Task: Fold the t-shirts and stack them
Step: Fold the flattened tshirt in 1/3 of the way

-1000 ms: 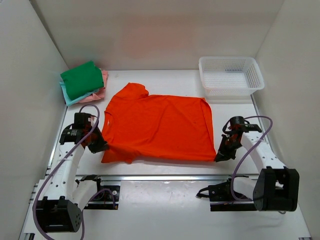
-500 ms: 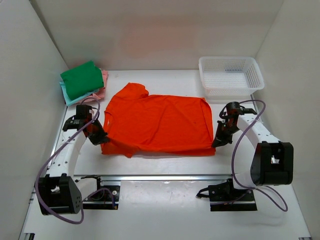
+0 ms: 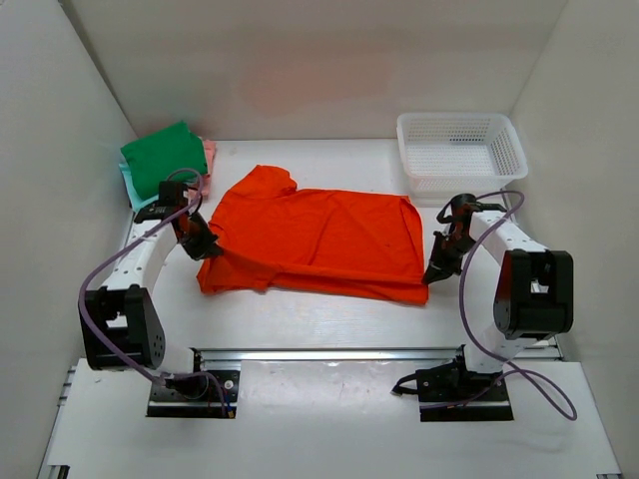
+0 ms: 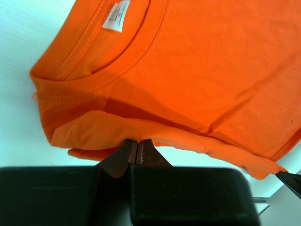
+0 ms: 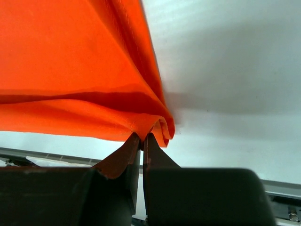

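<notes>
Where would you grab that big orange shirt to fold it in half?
The orange shirt lies flat and wide, so take its near edge at both end corners, coming from the sides. The left pincer and right pincer are each shut on one such corner.

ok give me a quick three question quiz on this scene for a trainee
1. True or false: the basket holds a shirt.
2. Which shirt lies on top at back left? A green shirt; B pink; C teal.
3. What do the left gripper and right gripper each pinch?

Key:
1. False, it is empty.
2. A.
3. The orange shirt, at its near edge, one gripper at each end.
</notes>
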Controlling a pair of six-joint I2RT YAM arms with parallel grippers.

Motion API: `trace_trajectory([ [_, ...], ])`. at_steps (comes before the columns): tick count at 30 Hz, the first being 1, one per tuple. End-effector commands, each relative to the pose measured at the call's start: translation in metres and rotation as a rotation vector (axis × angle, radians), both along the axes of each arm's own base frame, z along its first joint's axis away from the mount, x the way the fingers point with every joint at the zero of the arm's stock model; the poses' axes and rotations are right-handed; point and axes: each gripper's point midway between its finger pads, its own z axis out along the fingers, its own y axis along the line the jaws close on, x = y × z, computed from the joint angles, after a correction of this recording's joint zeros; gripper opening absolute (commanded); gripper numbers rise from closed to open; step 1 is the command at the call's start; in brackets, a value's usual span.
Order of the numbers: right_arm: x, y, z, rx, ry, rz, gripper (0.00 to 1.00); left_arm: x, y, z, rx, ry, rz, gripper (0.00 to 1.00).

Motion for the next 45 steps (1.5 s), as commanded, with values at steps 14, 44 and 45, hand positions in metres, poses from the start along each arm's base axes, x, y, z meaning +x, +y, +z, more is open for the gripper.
trace_trajectory([
  [14, 0.092, -0.013, 0.024, -0.042, -0.288, -0.078, 0.19, 0.074, 0.004, 0.018, -0.027, -0.11, 0.027, 0.57],
  [44, 0.026, 0.027, -0.052, -0.099, -0.206, 0.212, 0.0, -0.025, 0.001, -0.093, 0.276, 0.087, -0.157, 0.5],
  [45, 0.018, 0.026, -0.054, -0.086, -0.166, 0.217, 0.0, -0.031, 0.003, -0.09, 0.296, 0.076, -0.179, 0.5],
])
